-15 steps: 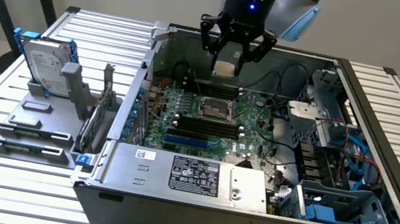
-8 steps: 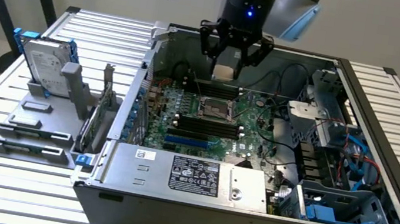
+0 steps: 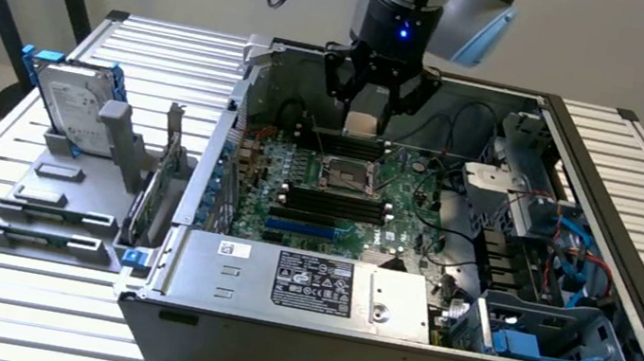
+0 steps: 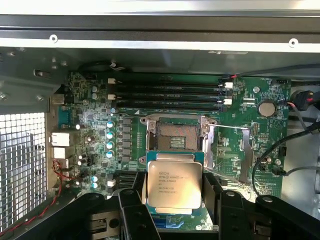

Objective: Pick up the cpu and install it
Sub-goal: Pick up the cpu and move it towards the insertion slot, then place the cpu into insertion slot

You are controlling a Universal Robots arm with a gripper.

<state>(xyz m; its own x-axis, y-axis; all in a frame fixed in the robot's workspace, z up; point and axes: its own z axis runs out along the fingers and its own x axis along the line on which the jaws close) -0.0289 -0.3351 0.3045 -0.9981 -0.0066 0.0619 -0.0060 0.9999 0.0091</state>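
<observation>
- Exterior view: black fingers (image 3: 338, 76) pinch the flat, square, silver-grey metal-topped cpu (image 3: 360, 122) above the green motherboard (image 3: 385, 233) in the open grey computer case (image 3: 398, 355), just beyond the empty socket (image 3: 345, 176).
- Wrist view: the cpu (image 4: 174, 182) lies level with its printed face up and its edges parallel to the socket (image 4: 172, 135). The fingers (image 4: 131, 205) flank two opposite sides, and the other two edges are free.

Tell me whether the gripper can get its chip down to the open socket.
Likely yes: the gripper holds the chip above the board, and the socket lies bare with nothing across it.
</observation>
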